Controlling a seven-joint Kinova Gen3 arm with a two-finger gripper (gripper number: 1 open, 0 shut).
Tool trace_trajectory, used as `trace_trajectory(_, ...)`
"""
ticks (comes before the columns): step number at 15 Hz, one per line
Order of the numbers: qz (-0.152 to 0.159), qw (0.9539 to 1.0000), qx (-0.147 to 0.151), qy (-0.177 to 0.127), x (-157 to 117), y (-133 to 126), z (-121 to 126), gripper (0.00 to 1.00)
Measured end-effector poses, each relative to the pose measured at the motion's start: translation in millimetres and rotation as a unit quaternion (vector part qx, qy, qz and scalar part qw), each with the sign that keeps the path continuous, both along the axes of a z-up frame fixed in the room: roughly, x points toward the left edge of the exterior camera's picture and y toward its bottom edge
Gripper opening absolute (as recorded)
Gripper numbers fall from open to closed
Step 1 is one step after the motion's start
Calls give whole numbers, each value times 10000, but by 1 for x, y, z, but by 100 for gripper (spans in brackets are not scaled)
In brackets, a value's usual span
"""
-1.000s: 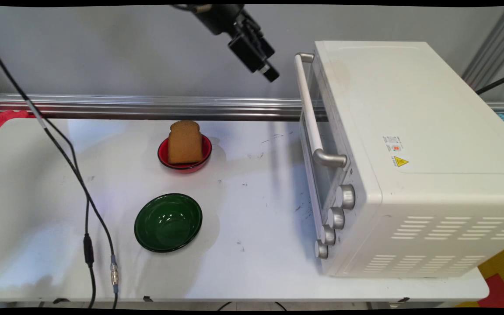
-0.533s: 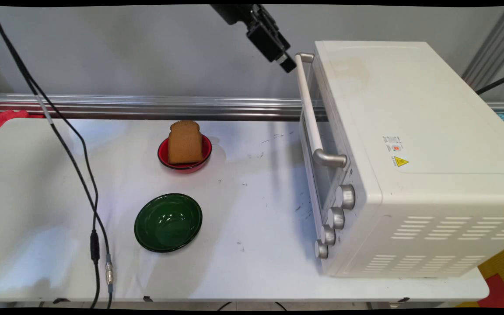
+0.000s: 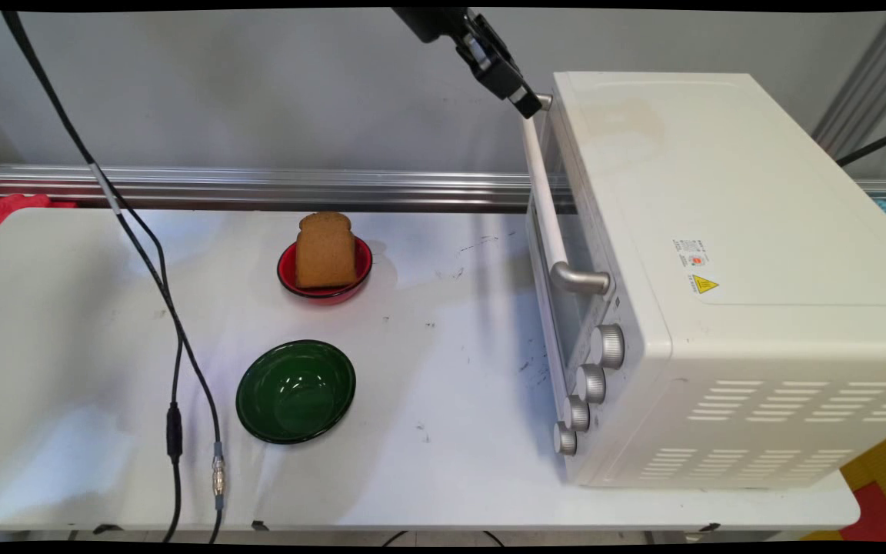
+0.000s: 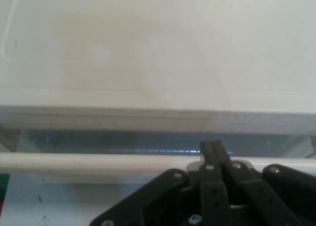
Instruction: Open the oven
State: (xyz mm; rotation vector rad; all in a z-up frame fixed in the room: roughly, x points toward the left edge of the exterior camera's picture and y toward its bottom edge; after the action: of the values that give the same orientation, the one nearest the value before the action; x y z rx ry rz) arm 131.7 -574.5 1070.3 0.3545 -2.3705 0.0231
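Oven [image 3: 720, 269] — a white toaster oven — stands on the right of the white table [image 3: 451, 462], door closed, its long handle [image 3: 544, 192] running along the door's upper edge. Green bowl [image 3: 295, 391] lies near the table's middle, with the red bowl [image 3: 288, 261] behind it holding a bread slice [image 3: 324, 250] propped upright. Black gripper [image 3: 526, 104] sits at the handle's far end — fingers drawn together, gripping nothing.

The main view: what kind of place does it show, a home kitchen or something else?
Probably a robot lab test bench, not a home kitchen: a toaster oven on a bare white table, an aluminium frame rail behind it, and black cables hanging over the table.
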Motion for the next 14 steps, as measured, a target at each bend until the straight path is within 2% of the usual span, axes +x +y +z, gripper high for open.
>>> trace_trajectory(4, -12, 10000, 16, 26, -10, -5, -10, 0)
trace_trajectory(14, -22, 10000, -40, 7, -36, -16, -53, 0)
